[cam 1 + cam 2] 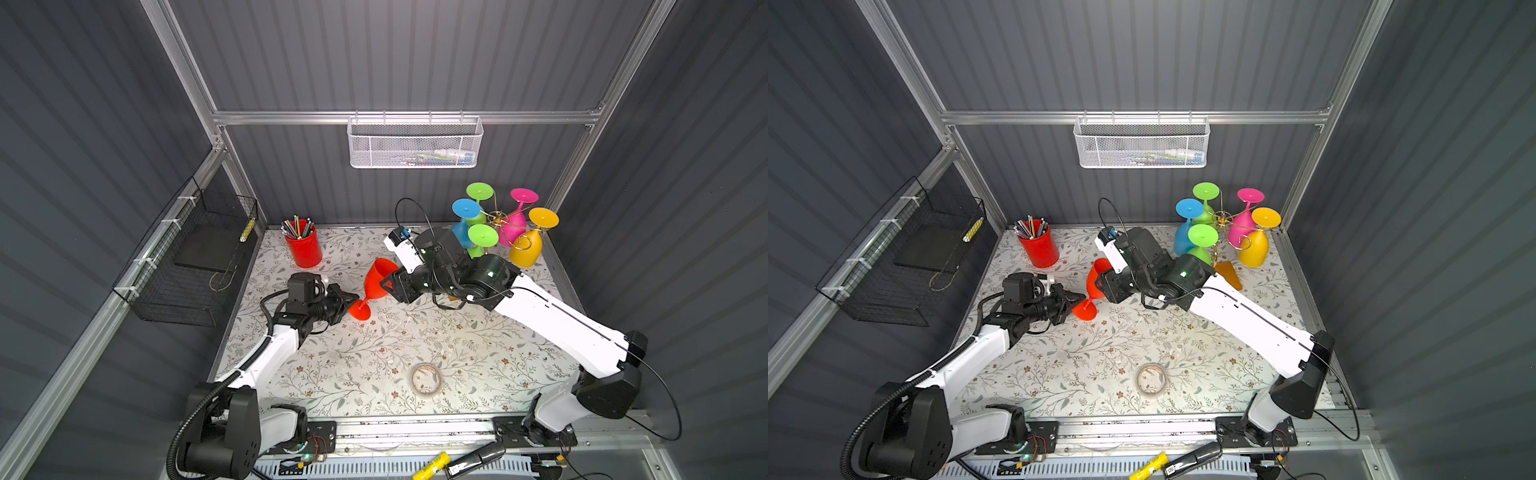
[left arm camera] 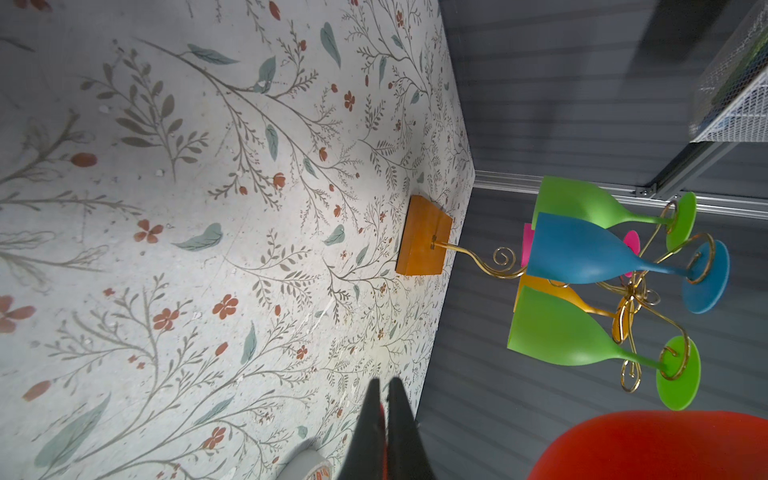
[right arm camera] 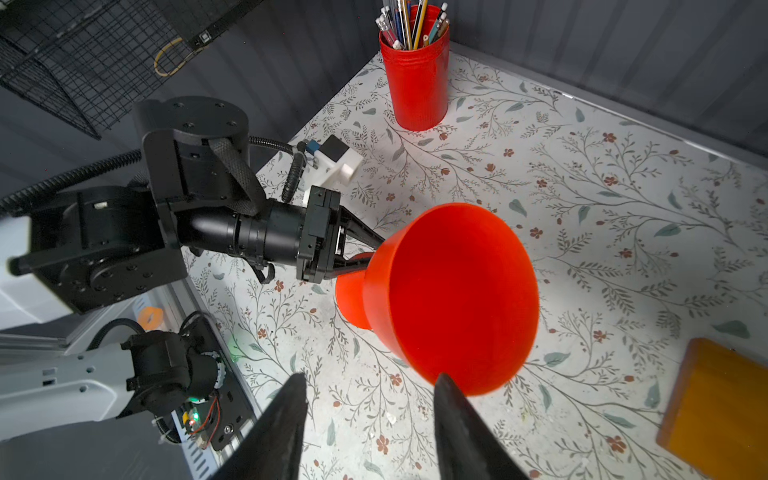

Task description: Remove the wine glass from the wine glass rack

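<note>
I see: wine glass, matt red plastic; wine glass rack, shiny gold wire on smooth wood; worktop, matt floral print.

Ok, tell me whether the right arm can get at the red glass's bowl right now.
Probably yes. The right gripper sits at the rim of the red wine glass, jaws apart, with nothing between. The left gripper grips only its stem, so the bowl is free.
</note>
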Controlling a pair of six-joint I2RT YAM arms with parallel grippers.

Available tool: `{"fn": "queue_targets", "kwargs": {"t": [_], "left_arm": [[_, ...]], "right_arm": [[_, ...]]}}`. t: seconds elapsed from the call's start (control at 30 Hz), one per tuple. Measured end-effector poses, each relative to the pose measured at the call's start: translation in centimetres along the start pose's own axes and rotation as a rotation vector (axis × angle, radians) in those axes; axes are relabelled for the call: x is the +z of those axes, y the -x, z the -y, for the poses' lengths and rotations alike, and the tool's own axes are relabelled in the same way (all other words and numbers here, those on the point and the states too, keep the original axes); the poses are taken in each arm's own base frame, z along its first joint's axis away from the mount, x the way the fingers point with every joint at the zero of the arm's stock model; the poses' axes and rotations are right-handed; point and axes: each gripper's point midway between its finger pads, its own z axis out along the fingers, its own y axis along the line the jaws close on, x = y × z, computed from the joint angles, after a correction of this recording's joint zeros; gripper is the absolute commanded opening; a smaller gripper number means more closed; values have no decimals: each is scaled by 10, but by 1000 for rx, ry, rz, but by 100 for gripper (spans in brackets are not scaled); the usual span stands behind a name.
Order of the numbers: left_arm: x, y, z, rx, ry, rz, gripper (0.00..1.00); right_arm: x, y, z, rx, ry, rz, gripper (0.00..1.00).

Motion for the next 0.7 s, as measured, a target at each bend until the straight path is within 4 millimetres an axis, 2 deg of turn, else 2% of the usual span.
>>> {"fn": "queue_targets", "kwargs": {"t": [0.37, 0.7], "left_arm": [[2, 1, 4, 18, -23, -4, 0], [5, 1, -1, 24, -13, -10, 0]], "right_arm": [[29, 1, -1, 18, 4, -56, 38], [42, 0, 0, 15, 6, -82, 15]]}}
